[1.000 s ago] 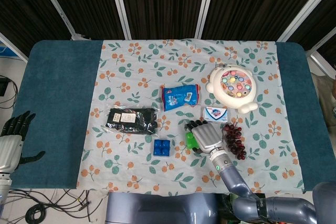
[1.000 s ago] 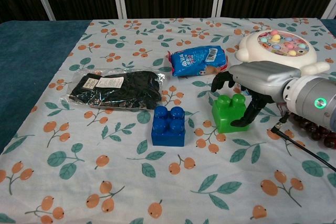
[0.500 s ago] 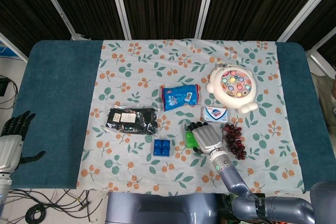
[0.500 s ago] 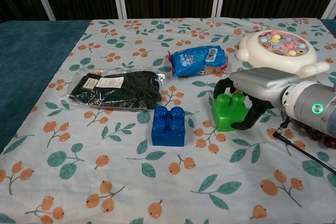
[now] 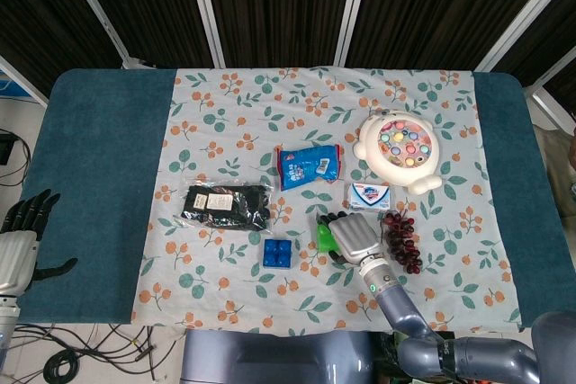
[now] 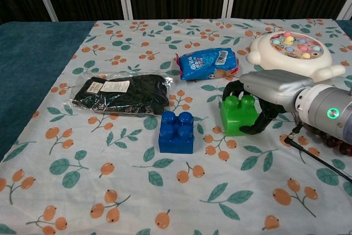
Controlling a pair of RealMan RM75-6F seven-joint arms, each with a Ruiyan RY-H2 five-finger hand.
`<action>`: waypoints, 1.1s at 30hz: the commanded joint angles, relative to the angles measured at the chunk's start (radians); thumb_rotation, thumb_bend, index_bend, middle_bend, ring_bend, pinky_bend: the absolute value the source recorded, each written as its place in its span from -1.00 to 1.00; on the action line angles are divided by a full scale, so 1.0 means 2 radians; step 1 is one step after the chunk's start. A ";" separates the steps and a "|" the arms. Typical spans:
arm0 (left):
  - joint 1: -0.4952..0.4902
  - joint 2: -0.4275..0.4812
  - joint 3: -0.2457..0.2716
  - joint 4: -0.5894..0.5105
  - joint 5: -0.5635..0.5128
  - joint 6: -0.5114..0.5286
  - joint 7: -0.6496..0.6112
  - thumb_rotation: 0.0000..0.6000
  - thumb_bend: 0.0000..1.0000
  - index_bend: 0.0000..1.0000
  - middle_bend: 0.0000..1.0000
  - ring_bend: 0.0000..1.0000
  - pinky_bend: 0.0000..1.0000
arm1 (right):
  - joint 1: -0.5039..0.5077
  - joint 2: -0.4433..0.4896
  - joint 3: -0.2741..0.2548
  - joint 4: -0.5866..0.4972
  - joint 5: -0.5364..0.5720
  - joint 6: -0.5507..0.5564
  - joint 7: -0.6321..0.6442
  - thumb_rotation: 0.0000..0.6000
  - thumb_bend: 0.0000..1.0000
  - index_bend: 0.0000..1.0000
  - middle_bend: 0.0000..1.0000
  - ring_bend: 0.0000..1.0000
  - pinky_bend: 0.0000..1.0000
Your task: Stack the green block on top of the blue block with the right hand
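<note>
The green block (image 6: 238,115) (image 5: 324,238) stands on the floral cloth, right of the blue block (image 6: 176,131) (image 5: 277,254) with a small gap between them. My right hand (image 6: 270,88) (image 5: 356,236) lies over the green block's top and right side. Its fingers curl down behind the block and its thumb presses the near right side, so it grips the block. The block looks slightly tilted, still low on the cloth. My left hand (image 5: 22,238) rests at the table's left edge, fingers spread, holding nothing.
A black packet (image 6: 122,93) lies left of the blue block. Behind the blocks lies a blue snack bag (image 6: 207,63). A white fishing toy (image 6: 290,49) sits at the back right, with dark grapes (image 5: 401,242) and a small soap box near my right hand.
My right hand has lowered and closed around the green block. The block has shifted slightly left and tipped a little.
</note>
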 commanded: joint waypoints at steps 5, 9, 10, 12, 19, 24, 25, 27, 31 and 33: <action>0.000 -0.001 0.000 -0.001 -0.001 0.000 0.001 1.00 -1.00 -1.00 -1.00 -1.00 -1.00 | 0.008 0.036 0.021 -0.052 -0.016 0.008 -0.001 1.00 0.14 0.12 -0.04 -0.11 0.06; 0.000 -0.001 0.000 -0.001 -0.001 -0.001 0.003 1.00 -1.00 -1.00 -1.00 -1.00 -1.00 | 0.020 0.060 0.038 -0.109 0.003 0.013 -0.026 1.00 0.14 0.12 -0.03 -0.10 0.06; 0.000 -0.001 0.001 -0.001 -0.001 -0.002 0.003 1.00 -1.00 -1.00 -1.00 -1.00 -1.00 | 0.024 0.062 0.040 -0.119 0.008 0.014 -0.035 1.00 0.14 0.12 -0.03 -0.10 0.06; -0.001 -0.001 0.001 -0.002 -0.002 -0.002 0.005 1.00 -1.00 -1.00 -1.00 -1.00 -1.00 | 0.032 0.064 0.043 -0.136 0.021 0.019 -0.055 1.00 0.14 0.13 -0.03 -0.10 0.06; -0.001 0.001 0.000 -0.003 -0.002 -0.004 0.002 1.00 -1.00 -1.00 -1.00 -1.00 -1.00 | 0.075 0.027 0.063 -0.162 0.106 0.054 -0.136 1.00 0.14 0.13 -0.03 -0.09 0.06; -0.002 0.004 0.000 -0.006 -0.006 -0.009 -0.002 1.00 -1.00 -1.00 -1.00 -1.00 -1.00 | 0.110 -0.019 0.087 -0.152 0.167 0.092 -0.183 1.00 0.14 0.14 -0.02 -0.09 0.06; -0.002 0.005 0.000 -0.007 -0.006 -0.009 -0.003 1.00 -1.00 -1.00 -1.00 -1.00 -1.00 | 0.115 -0.028 0.092 -0.150 0.177 0.100 -0.187 1.00 0.14 0.15 -0.01 -0.09 0.06; -0.002 0.006 0.000 -0.008 -0.006 -0.010 -0.006 1.00 -1.00 -1.00 -1.00 -1.00 -1.00 | 0.126 -0.044 0.102 -0.147 0.199 0.115 -0.197 1.00 0.14 0.15 -0.01 -0.08 0.06; -0.003 0.007 0.001 -0.008 -0.006 -0.013 -0.009 1.00 -1.00 -1.00 -1.00 -1.00 -1.00 | 0.142 -0.063 0.110 -0.142 0.223 0.138 -0.214 1.00 0.14 0.15 -0.01 -0.08 0.06; -0.004 0.008 0.001 -0.009 -0.006 -0.014 -0.010 1.00 -1.00 -1.00 -1.00 -1.00 -1.00 | 0.146 -0.070 0.113 -0.140 0.232 0.145 -0.217 1.00 0.14 0.15 -0.01 -0.08 0.06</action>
